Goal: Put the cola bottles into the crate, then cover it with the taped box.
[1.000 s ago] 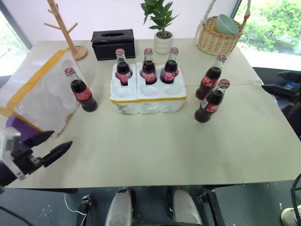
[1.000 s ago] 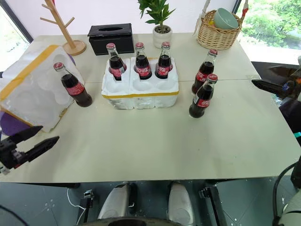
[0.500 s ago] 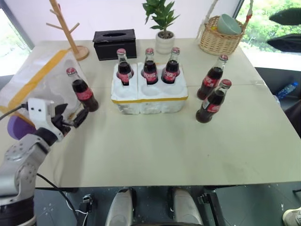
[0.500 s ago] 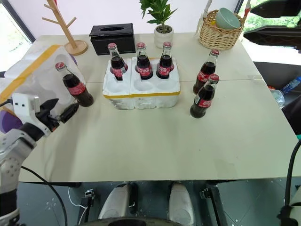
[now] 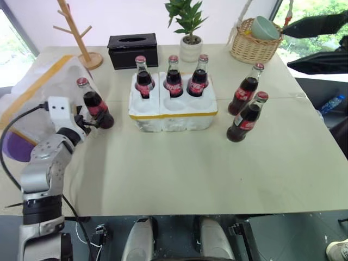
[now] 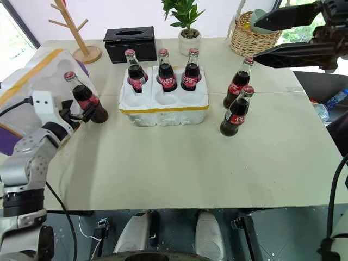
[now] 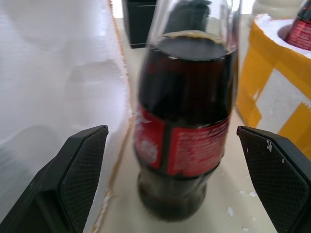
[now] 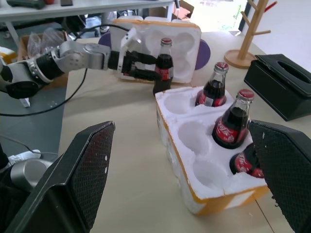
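Observation:
The crate (image 5: 173, 115), a low white tray with a yellow tape band, stands mid-table with three cola bottles (image 5: 173, 78) in its back wells; the front wells hold nothing. Left of it stands another cola bottle (image 5: 95, 104), upright against the taped box (image 5: 39, 100), which lies on its side. My left gripper (image 7: 171, 132) is open, one finger on each side of this bottle's lower body with a gap on both sides. Two more cola bottles (image 5: 244, 106) stand right of the crate. High over the table's back right, my right gripper (image 6: 255, 39) is open and holds nothing.
Along the back edge stand a wooden rack (image 5: 80, 38), a black tissue box (image 5: 131, 50), a potted plant (image 5: 188, 33) and a wicker basket (image 5: 253, 48) with a green bowl. A purple object (image 5: 13, 148) lies under the taped box. The table's front half is bare.
My left gripper has moved forward from the table's front left edge, and its open fingers now flank the left bottle. My right gripper has risen and swung left, coming over the table's back right.

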`<state>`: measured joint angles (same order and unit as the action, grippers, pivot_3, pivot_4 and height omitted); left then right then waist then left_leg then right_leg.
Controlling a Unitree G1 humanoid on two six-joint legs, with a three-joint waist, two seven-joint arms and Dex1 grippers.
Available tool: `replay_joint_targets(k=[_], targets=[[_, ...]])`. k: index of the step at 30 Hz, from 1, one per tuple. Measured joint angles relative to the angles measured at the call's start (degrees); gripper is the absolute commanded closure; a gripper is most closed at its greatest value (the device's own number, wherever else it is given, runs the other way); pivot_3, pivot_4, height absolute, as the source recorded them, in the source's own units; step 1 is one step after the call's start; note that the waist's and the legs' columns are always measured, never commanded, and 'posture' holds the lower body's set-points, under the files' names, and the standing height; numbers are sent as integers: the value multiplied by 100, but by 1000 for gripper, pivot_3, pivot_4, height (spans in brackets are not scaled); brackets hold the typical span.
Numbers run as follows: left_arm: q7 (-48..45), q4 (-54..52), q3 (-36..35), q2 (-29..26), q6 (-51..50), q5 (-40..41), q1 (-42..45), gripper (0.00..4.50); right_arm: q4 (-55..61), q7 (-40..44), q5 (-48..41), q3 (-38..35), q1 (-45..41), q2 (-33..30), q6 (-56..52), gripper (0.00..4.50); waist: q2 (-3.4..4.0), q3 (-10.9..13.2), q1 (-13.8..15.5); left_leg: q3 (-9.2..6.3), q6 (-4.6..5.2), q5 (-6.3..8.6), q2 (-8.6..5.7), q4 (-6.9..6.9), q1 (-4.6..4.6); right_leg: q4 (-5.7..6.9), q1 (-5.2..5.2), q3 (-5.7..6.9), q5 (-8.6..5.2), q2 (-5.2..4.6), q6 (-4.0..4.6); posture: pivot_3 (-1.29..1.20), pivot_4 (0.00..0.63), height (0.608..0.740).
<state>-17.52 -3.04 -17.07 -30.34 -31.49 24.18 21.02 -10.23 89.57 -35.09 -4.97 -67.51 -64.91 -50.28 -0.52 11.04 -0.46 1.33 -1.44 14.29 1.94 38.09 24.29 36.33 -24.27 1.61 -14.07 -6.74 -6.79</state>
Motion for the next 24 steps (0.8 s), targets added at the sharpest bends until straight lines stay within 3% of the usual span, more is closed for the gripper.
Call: replay_joint_targets(k=[9,12,14,20,24], targets=[[-164,870,355,116,490,-466,612,59,102,-215,-126,-7,186,105,-33,0,-1,0,-1,0,0,0,-1,1,2,-1,-1,0,2,0,-3,0,150,736],[-155,963,382,142,568,-553,637,847,76,-307,-121,-7,186,106,67,0,-1,1,2,0,0,0,-1,1,2,-1,-1,0,2,0,-3,0,150,736],[-167,962,367,143,583,-566,644,1752,37,-347,-120,-7,187,106,84,0,-1,0,19,0,0,0,-1,1,2,0,-1,0,2,0,-3,0,150,736],[-316,862,351,63,403,-512,633,1804,-14,-389,-120,-7,272,105,185,0,-1,1,21,-1,0,0,-1,2,3,0,-1,0,2,0,-4,0,150,736],[-1052,347,269,-368,-496,246,600,1804,4,-386,-119,-15,541,81,230,0,-23,13,5,-4,-1,-1,0,2,15,-1,-10,2,2,0,-4,0,150,736]])
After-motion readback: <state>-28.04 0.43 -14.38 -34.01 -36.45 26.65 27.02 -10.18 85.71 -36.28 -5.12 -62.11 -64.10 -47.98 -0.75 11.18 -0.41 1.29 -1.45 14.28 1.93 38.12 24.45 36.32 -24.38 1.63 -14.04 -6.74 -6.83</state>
